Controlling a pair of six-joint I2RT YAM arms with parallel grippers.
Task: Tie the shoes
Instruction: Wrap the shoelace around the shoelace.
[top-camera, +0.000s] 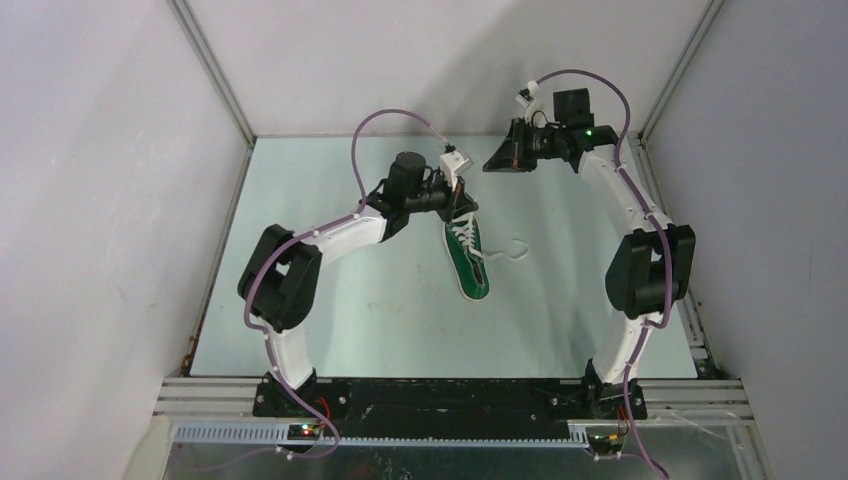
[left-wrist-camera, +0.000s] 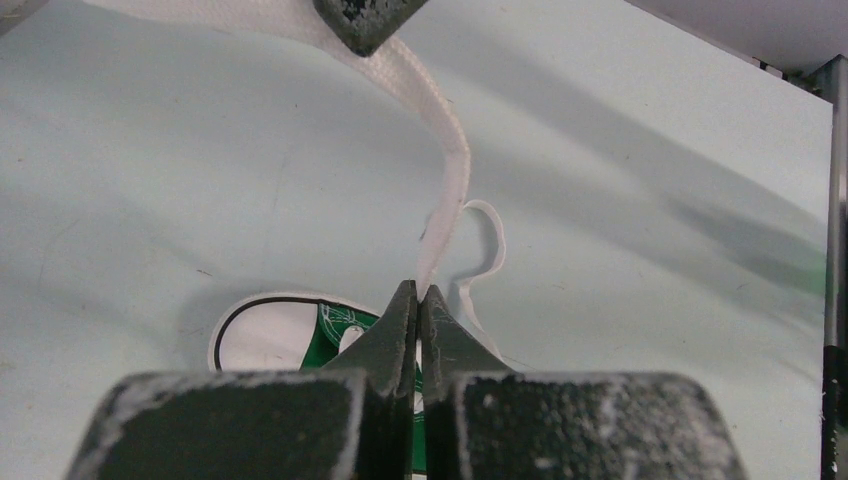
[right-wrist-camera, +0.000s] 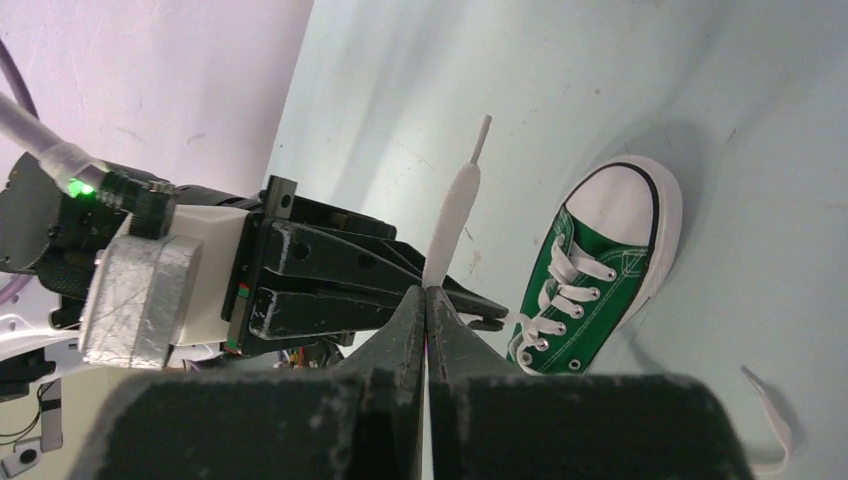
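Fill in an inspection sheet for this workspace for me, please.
Surface: pale green table, scuffed and stained.
Job's things: green sneaker on its sole, untied; one white lace lifted, the other lace end loose on the table.
Clutter: nothing seen.
Grippers: left gripper and right gripper both shut on the lifted lace.
Cables: purple cables looped along both arms.
Surroundings: plain walls, aluminium frame.

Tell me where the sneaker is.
Top view: the sneaker lies near the middle of the table, toe under the left end effector, heel toward the near edge.
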